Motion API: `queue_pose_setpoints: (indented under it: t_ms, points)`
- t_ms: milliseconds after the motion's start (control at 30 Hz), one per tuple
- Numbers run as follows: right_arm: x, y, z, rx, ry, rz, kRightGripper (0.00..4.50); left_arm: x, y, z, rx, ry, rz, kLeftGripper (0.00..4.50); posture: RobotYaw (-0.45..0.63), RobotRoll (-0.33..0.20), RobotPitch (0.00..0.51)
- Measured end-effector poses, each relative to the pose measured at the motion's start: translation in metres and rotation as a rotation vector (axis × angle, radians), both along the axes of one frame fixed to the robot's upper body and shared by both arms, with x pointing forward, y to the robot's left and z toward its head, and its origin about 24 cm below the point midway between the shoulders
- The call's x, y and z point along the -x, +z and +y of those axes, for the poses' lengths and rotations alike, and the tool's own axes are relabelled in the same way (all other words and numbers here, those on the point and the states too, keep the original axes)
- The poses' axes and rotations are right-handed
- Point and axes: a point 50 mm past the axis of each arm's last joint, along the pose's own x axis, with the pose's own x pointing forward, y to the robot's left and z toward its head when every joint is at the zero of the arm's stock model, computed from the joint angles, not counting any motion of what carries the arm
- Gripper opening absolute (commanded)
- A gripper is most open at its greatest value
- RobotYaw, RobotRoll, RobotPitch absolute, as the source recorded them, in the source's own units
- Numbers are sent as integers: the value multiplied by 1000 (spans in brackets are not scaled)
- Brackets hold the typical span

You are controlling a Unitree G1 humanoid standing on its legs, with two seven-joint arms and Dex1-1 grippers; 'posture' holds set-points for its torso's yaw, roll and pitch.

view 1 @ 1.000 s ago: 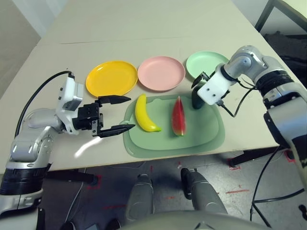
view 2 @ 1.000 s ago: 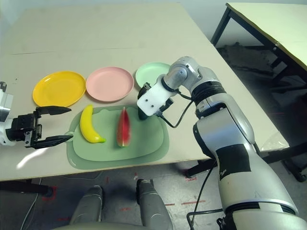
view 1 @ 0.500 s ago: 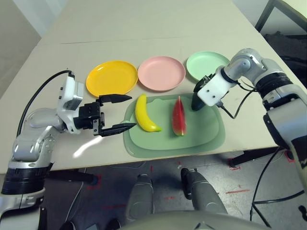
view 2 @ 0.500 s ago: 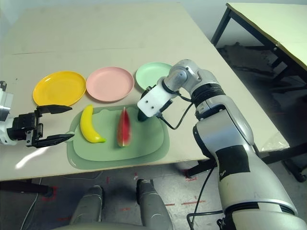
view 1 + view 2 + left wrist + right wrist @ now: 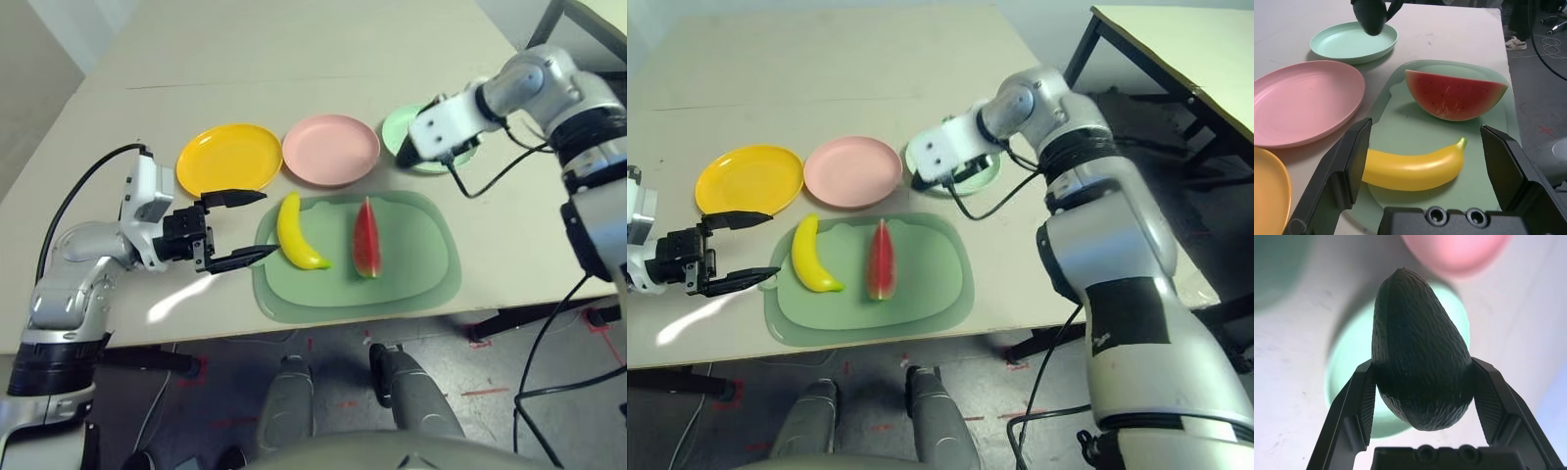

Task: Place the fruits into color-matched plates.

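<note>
Fingers of the right gripper (image 5: 1420,396) clamp the avocado (image 5: 1420,367) above the mint green plate (image 5: 431,137); left gripper (image 5: 240,230) open. Banana (image 5: 297,232), watermelon wedge (image 5: 365,238) unplaced.

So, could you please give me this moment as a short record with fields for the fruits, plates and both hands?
avocado: held in the right hand, over the mint green plate
banana: lying on the pale green mat, left part
watermelon wedge: on the mat, right of the banana
yellow plate: empty
pink plate: empty
left hand: open, beside the mat, facing the banana
</note>
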Motion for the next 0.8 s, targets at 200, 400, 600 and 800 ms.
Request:
queue_pose_setpoints:
  t_ms: [200, 400, 600, 800]
  points:
    - [-6, -36, -17, 10, -143, -17, 3869, -1, -2, -1, -7, -2, 1, 4500, 78, 0, 174]
    - [-8, -39, -16, -8, -156, -47, 4475, -1, -2, -1, 1, 12, -2, 4500, 84, 0, 176]
    - [-6, -21, -7, 19, -79, -41, 4475, -1, -2, 0, 14, 25, 7, 4500, 67, 0, 177]
    - [11, 23, 28, 96, 227, -2, 4475, 0, 0, 0, 22, -6, 18, 4500, 57, 0, 179]
